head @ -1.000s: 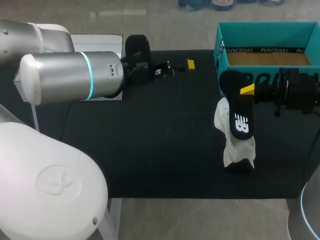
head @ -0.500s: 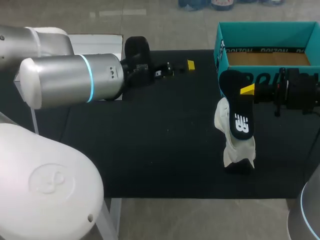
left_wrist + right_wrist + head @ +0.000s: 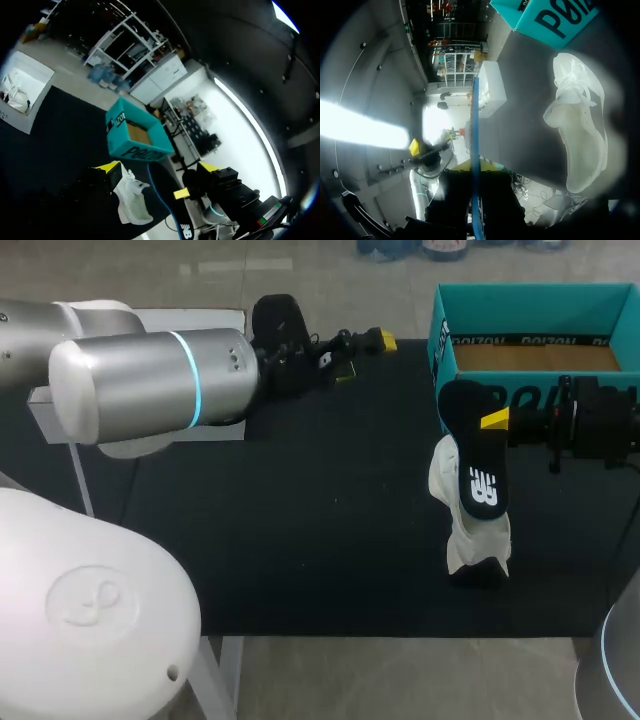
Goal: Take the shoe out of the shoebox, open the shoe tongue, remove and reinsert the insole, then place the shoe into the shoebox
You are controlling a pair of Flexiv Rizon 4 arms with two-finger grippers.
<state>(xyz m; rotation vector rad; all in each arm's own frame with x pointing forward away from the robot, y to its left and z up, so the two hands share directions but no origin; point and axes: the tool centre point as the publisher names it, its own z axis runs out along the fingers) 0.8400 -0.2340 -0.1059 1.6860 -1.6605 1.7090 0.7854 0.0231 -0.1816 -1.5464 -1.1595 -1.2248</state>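
We make out dark lettering on the teal shoebox [image 3: 441,340] wall and, seemingly, a white logo on the black insole [image 3: 481,472].

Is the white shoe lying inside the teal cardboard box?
No, the white shoe lies on the black table mat outside the teal cardboard box.

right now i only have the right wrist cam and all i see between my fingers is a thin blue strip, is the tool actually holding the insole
Observer: Yes. The head view shows the right tool shut on the top end of the black insole, which hangs upright over the white shoe.
Operator: is anything in the shoebox, i only see its outside
Observer: Nothing. From above, the shoebox shows a bare cardboard floor.
Operator: and the left tool
Observer: The left tool is open with nothing between its fingers. It sits at the far edge of the mat, off to the left of the box in the head view.
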